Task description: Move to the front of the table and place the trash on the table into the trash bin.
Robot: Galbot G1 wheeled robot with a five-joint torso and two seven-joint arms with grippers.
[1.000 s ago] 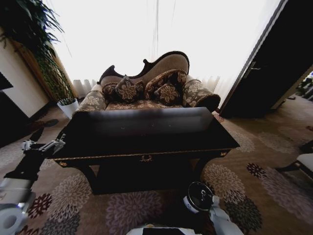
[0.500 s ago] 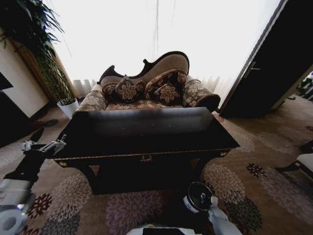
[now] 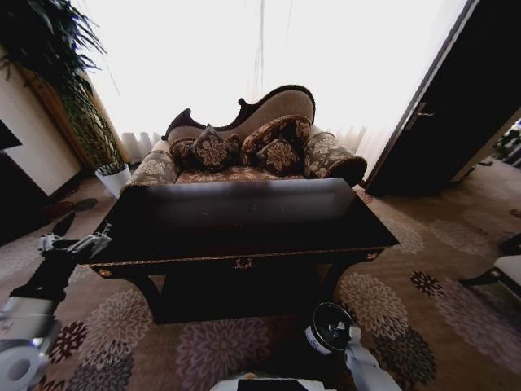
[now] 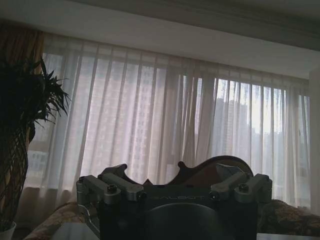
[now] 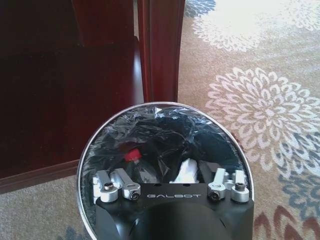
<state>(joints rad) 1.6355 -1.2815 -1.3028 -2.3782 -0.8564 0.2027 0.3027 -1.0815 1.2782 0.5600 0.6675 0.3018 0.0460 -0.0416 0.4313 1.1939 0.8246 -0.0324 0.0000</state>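
With the right end effector held directly above the trash bin beside the table leg, a collision with the rim is risked if it is lowered off-centre; its fingers are spread. One bin is counted, lined with a dark bag, holding one white wad and one red-capped item. No trash is seen on the tabletop. The left end effector is held, fingers spread, just off the table's left front corner.

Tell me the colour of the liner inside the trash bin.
Black, glossy and crinkled liner inside the trash bin; best in the right wrist view.
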